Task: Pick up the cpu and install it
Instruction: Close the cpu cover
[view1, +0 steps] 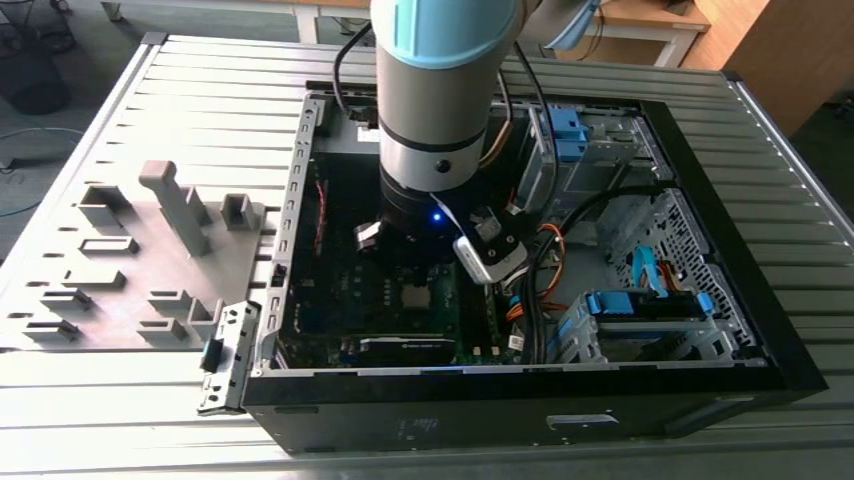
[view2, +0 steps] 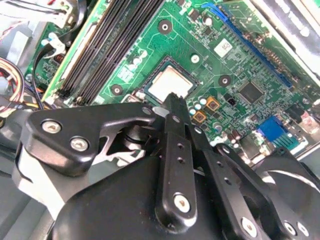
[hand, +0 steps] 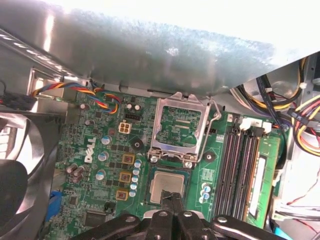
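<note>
The cpu (hand: 167, 184) is a small square chip with a silvery top, lying flat in its socket on the green motherboard (hand: 100, 145). It also shows in the second wrist view as the cpu (view2: 169, 83) and in the exterior view as the cpu (view1: 418, 296). The socket's metal lid (hand: 180, 125) stands swung open beside it. My gripper (hand: 172, 197) hangs just over the chip's near edge, its black fingertips (view2: 175, 102) pressed together with nothing between them.
Black memory slots (hand: 240, 165) with a green stick run alongside the socket. Bundled cables (hand: 300, 115) and a grey metal box (hand: 150, 55) crowd the case. Blue drive brackets (view1: 641, 300) sit at the exterior view's right; a grey fixture tray (view1: 134, 260) lies at its left.
</note>
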